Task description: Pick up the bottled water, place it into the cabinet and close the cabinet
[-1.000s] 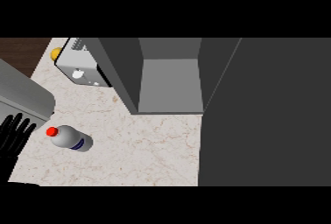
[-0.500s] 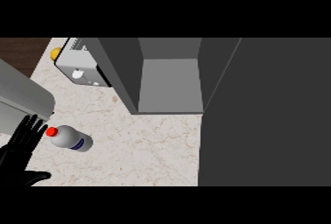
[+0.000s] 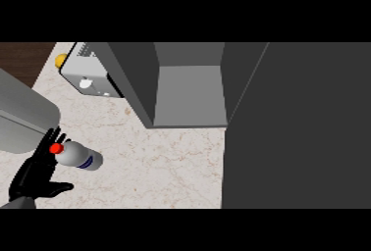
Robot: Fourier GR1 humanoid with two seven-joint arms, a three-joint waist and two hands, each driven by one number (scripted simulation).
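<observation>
Countertop (image 3: 167, 162): left hand (image 3: 36, 174) now nearer bottled water (image 3: 78, 155).

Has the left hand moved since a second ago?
Yes. The left hand has come up from the view's lower left corner and inward across the counter, its straight fingers now reaching the red cap of the water bottle, which lies where it did.

marble counter (image 3: 167, 166), grey appliance (image 3: 91, 78), w/ white knob (image 3: 61, 59)

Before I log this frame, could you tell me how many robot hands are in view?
1. The left hand is at the lower left, fingers straight, beside the bottle's red cap. The right hand does not show.
</observation>
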